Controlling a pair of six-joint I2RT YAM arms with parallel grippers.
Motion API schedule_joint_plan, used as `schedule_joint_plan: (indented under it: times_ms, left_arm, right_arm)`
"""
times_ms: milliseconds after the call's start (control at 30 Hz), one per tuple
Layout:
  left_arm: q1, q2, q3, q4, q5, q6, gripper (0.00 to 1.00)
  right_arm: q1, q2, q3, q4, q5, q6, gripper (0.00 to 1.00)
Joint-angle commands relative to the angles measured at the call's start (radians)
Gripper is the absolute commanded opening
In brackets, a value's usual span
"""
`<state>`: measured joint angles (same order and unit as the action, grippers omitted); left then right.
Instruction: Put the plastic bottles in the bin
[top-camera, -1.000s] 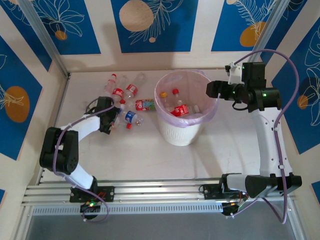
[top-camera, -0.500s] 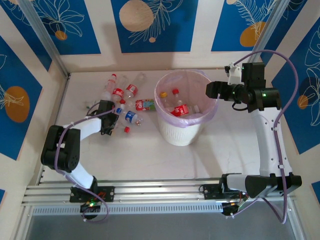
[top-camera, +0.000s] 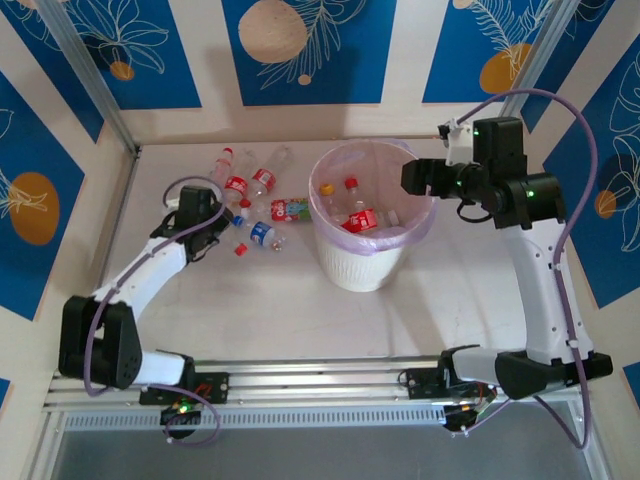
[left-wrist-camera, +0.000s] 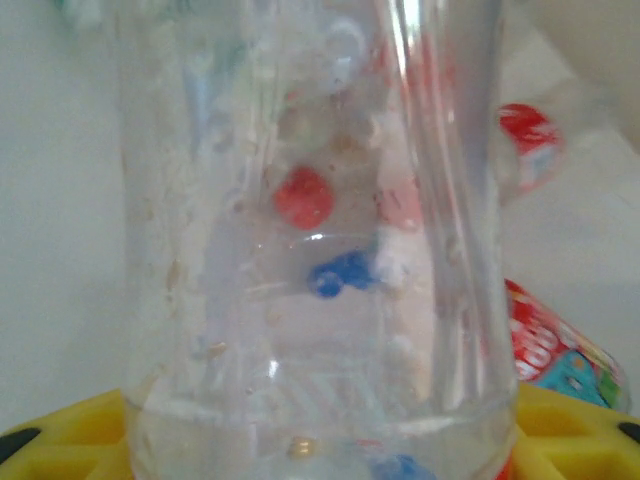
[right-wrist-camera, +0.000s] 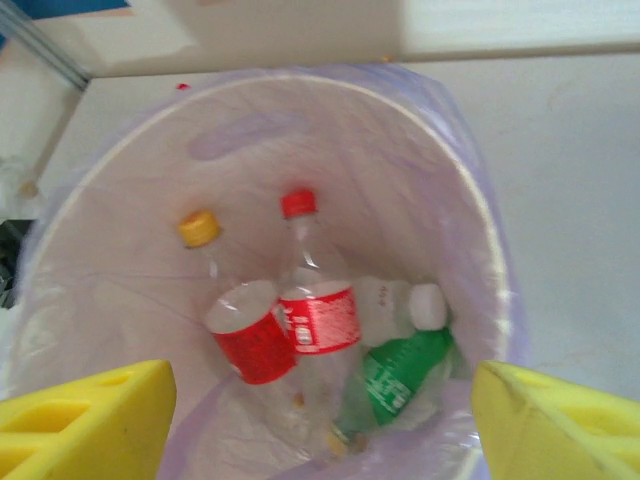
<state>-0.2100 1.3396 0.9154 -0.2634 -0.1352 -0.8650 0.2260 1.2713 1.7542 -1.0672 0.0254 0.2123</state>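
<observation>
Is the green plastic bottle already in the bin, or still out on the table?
In. The right wrist view shows the green plastic bottle lying at the bottom of the round white pink-lined bin.

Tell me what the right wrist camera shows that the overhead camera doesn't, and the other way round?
Right wrist view: looking down into the bin, it picks out a green bottle at the bottom beside a white-capped clear one.

Overhead view: it takes in the table, the bottles lying left of the bin, both arms, and the left tool among those bottles.

Both: the white bin with its pink liner, and the red-labelled, red-capped bottle inside.
</observation>
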Motion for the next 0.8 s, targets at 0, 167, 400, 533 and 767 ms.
schedule_joint_plan:
  times_ms: [0,167,400,533,767]
  left_arm:
    - [0.000,-0.059,0.077,-0.048,0.144,0.284,0.45]
    - [0.003,-0.081,0.169,-0.095,0.399,0.516,0.32]
    - [0.003,-0.096,0.167,-0.039,0.837,0.712,0.12]
    - [0.003,-0.135,0.108,0.102,0.914,0.701,0.00]
    - [0.003,-0.165,0.006,0.411,1.063,0.563,0.00]
  right_arm:
    - [0.135,0.015,0.073,0.035,0.015,0.041,0.78]
    - [0.375,0.143,0.193,0.109,0.053,0.017,0.78]
    - [0.527,0.372,0.380,0.172,-0.120,-0.008,0.78]
    - [0.527,0.503,0.520,0.123,-0.145,0.019,0.80]
    - [0.463,0.610,0.582,0.189,-0.267,0.113,0.85]
